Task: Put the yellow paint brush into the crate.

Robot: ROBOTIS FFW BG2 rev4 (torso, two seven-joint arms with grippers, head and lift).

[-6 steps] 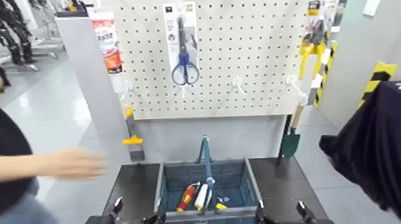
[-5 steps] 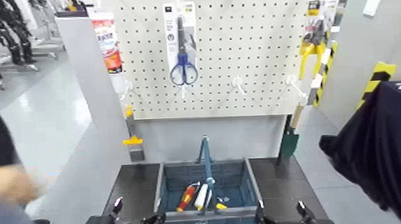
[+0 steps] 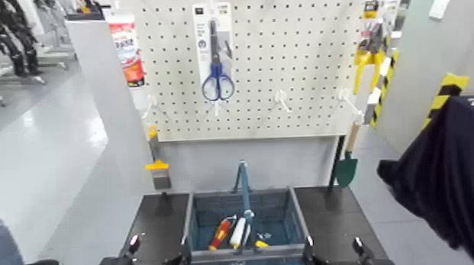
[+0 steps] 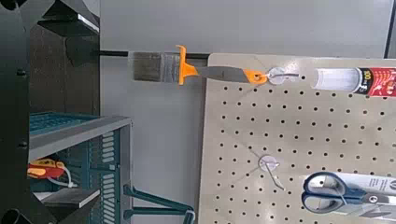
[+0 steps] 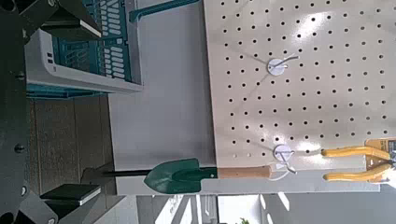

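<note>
The yellow paint brush [image 3: 157,166] hangs bristles-down from a hook at the pegboard's lower left corner, above and left of the crate. The left wrist view shows its grey bristles, yellow band and dark handle, the yellow paint brush [image 4: 184,65] well away from the fingers. The dark blue-green crate [image 3: 196,214] sits on the black table below, its upright handle bar in the middle. My left gripper [image 3: 155,254] is open at the crate's near left corner. My right gripper [image 3: 333,252] is open at the near right corner. Both are empty.
Blue scissors [image 3: 217,81], a white tube [image 3: 126,51], yellow pliers [image 3: 368,59] and a green trowel [image 3: 346,166] hang on the pegboard [image 3: 298,62]. A red-and-yellow screwdriver [image 3: 220,234] lies in the crate. A person's leg and shoe [image 3: 9,262] stand far left, a dark cloth [image 3: 441,179] right.
The person's arm that reached in from the left has drawn back; only a leg and shoe remain. Both grippers stay low by the crate.
</note>
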